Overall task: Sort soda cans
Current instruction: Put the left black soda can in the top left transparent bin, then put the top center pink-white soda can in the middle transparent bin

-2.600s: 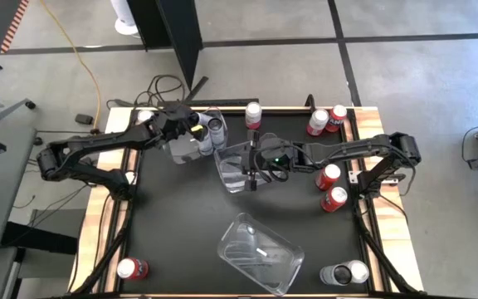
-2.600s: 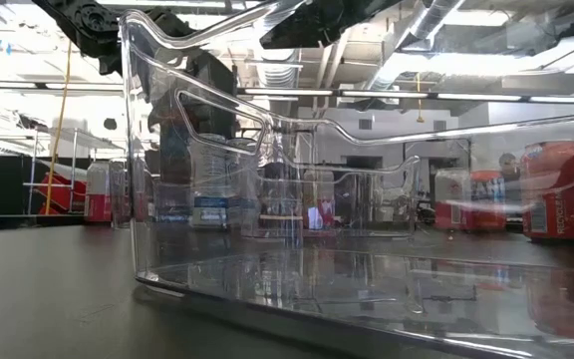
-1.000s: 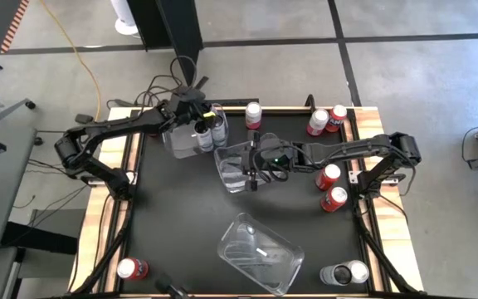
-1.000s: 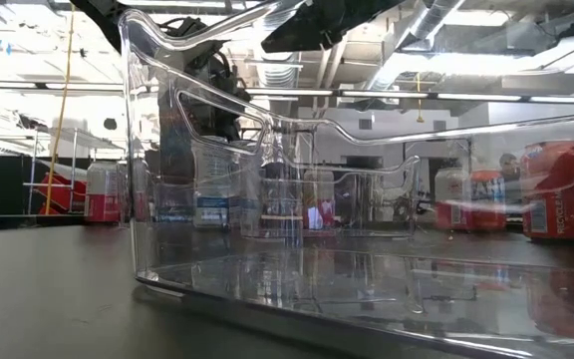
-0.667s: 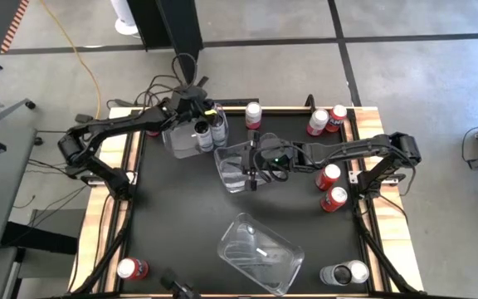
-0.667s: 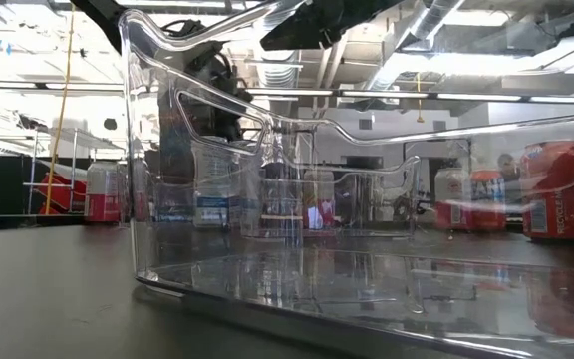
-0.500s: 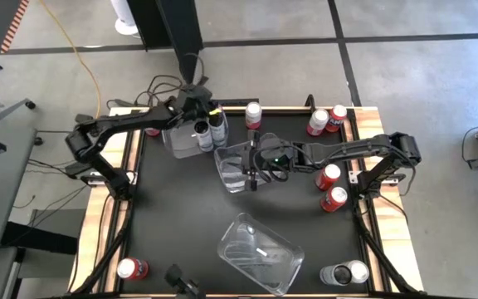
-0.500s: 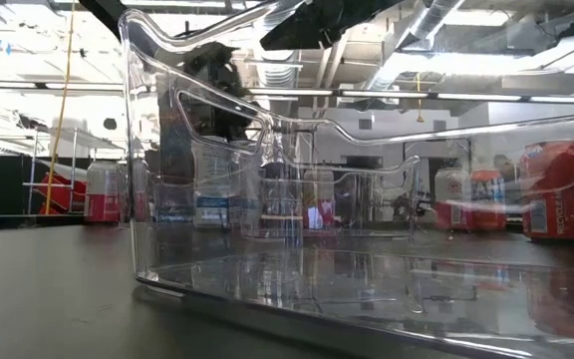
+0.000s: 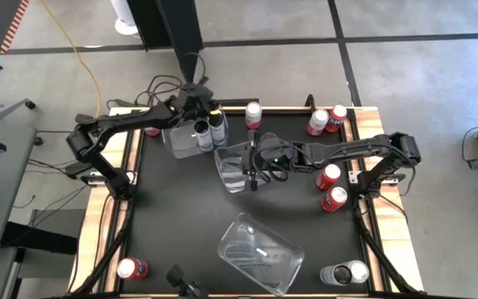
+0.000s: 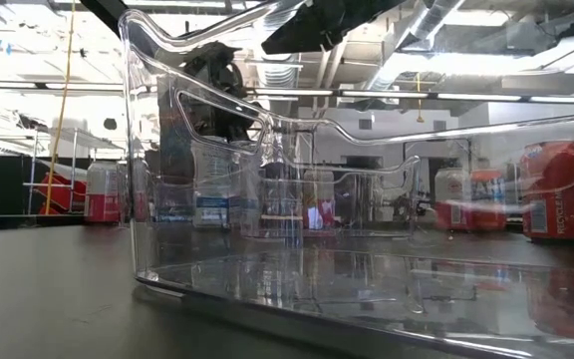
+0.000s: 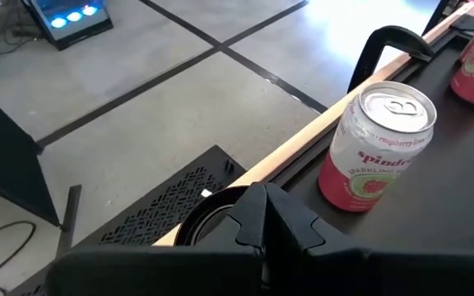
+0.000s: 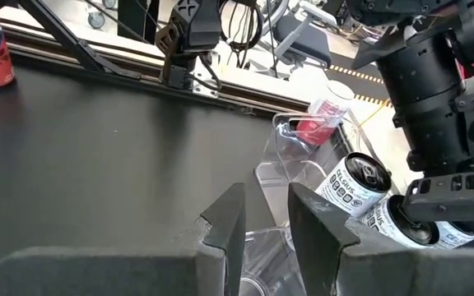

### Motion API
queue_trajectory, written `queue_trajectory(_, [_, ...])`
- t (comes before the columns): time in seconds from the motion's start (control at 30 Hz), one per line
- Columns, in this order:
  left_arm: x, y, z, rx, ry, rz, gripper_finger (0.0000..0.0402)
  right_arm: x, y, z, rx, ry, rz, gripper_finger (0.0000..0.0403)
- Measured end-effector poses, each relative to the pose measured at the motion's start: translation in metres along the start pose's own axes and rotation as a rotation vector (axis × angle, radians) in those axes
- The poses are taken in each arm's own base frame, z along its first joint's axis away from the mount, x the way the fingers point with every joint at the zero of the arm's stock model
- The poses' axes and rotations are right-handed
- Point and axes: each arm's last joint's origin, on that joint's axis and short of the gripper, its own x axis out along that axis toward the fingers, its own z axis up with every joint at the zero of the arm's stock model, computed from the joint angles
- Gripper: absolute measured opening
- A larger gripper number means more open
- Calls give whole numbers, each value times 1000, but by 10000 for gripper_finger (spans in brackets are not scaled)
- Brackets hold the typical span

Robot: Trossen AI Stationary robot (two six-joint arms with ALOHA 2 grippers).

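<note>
The right pincer (image 9: 254,169) is part open at the rim of the middle clear bin (image 9: 235,166) at the counter's (image 9: 181,216) centre, its two fingers astride the thin plastic wall, and it has held there unmoved. Nearer, an empty clear bin (image 9: 260,253) lies at a slant, flanked by a red can (image 9: 130,268) at the near left corner and two white cans (image 9: 345,272) at the near right. Two red cans (image 9: 330,187) stand by the right edge.

Farther off, the left pincer (image 9: 196,106), its fingers pressed together and empty, has shifted a little toward the far edge over the far-left bin (image 9: 177,141), now hanging above the three white cans (image 9: 206,131) standing inside. This is judged a small shift with nothing let go, so the white cans' sorting has not advanced.

Along the far edge, a red-and-white can (image 9: 254,113) and a pair of red cans (image 9: 327,120) are left unsorted. All cans show silver tops; the white ones carry dark lettering.
</note>
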Motion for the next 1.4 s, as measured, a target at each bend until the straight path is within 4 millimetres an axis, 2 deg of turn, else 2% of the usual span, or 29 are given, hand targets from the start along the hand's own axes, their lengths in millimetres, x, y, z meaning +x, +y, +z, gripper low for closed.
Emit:
queue_trajectory(0.53, [-34, -6, 17, 79, -71, -30, 0, 0, 0, 2, -18, -16, -2, 113])
queue_trajectory(0.67, [-62, -5, 30, 118, -132, -91, 0, -8, 1, 4, -41, -5, 8, 114])
queue_trajectory(0.83, [-119, -1, 41, 167, -249, -157, 0, -35, -4, 15, -43, -9, 18, 125])
queue_trajectory(0.97, [-153, 2, 22, 158, -318, -206, 0, -61, -13, 15, -7, 2, -29, 145])
queue_trajectory(1.1, [-175, 3, -12, 103, -415, -301, 0, -92, -29, 5, 110, 37, -73, 171])
queue_trajectory(1.27, [-188, -7, -56, 59, -503, -479, 0, -122, -39, -6, 232, 65, -155, 209])
queue_trajectory(1.4, [-191, -13, -81, 39, -499, -550, 0, -124, -62, -8, 331, 44, -253, 232])
